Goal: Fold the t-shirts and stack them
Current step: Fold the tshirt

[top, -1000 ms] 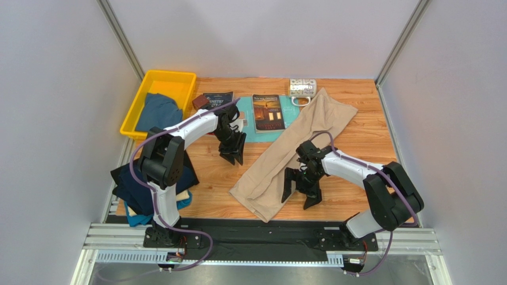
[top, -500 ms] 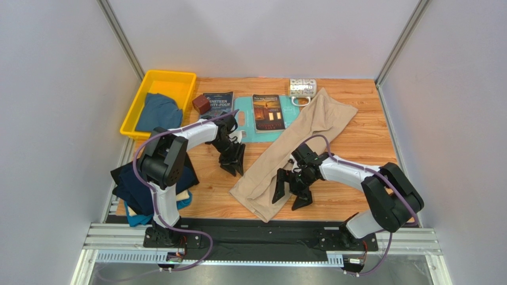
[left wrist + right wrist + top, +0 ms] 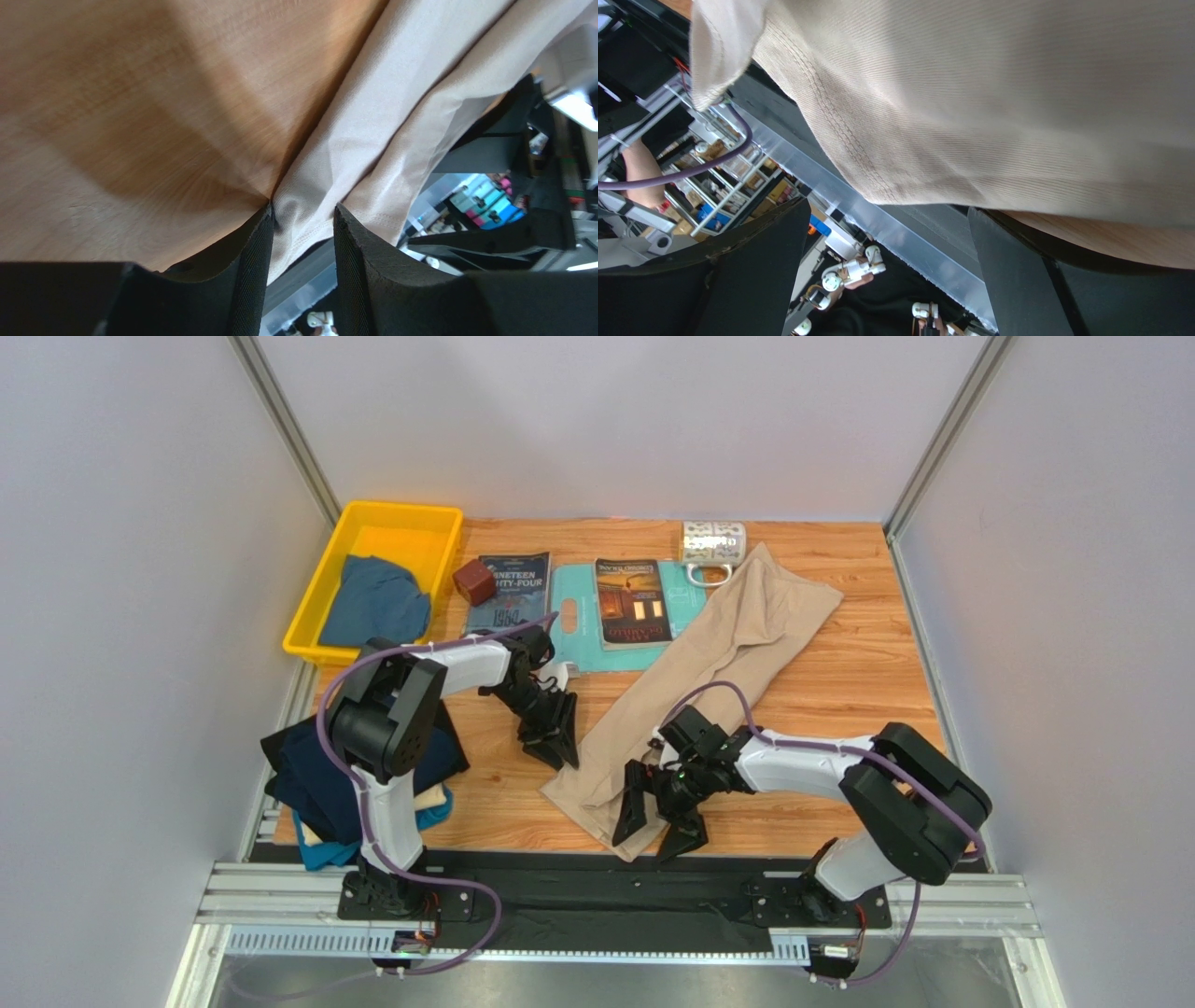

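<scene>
Folding step on the beige t-shirt [image 3: 730,637] — it lies slantwise from one o'clock down to six. The left gripper [image 3: 551,748], jaws half-parted, straddles the near corner. The right gripper [image 3: 657,816] gapes wide over the near hem — neither holds cloth. Next, likely: both pinch that hem and carry it toward one o'clock.

Pale-grey walls [image 3: 617,420] on three sides of a wood-grain table [image 3: 870,672] (aluminium rail [image 3: 267,903] in front)
</scene>
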